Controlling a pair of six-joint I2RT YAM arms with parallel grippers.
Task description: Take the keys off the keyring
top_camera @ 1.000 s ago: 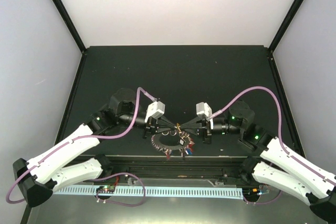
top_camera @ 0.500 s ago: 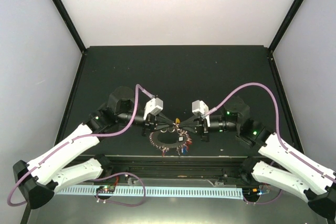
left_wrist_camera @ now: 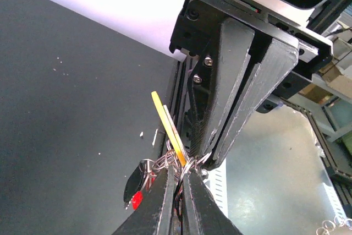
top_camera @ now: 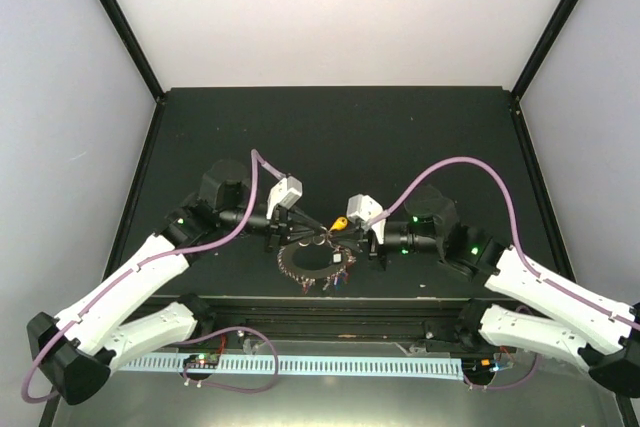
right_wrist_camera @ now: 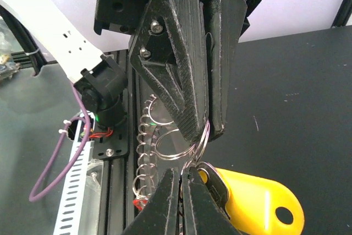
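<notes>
The keys (top_camera: 305, 269) hang as a spiky wreath below the two grippers, just above the table's near edge. My left gripper (top_camera: 308, 231) and my right gripper (top_camera: 348, 235) meet tip to tip over the bunch. In the left wrist view my left gripper (left_wrist_camera: 179, 173) is shut on the thin wire loops of the keyring (left_wrist_camera: 165, 163). In the right wrist view my right gripper (right_wrist_camera: 182, 173) is shut on the keyring (right_wrist_camera: 201, 138) next to a yellow plastic tag (right_wrist_camera: 258, 202). The tag (top_camera: 340, 224) sticks up between the grippers. A red key head (left_wrist_camera: 136, 200) hangs below.
The black table (top_camera: 340, 137) stretches behind the arms. Its near edge is a black rail (top_camera: 330, 305), with a white slotted strip (top_camera: 330, 365) in front. White walls close the back and sides. A row of small rings (right_wrist_camera: 143, 152) dangles beside the rail.
Both grippers have shifted left and slightly away from the near edge, still joined on the ring. The bunch moved with them and the yellow tag has swung up into view.
</notes>
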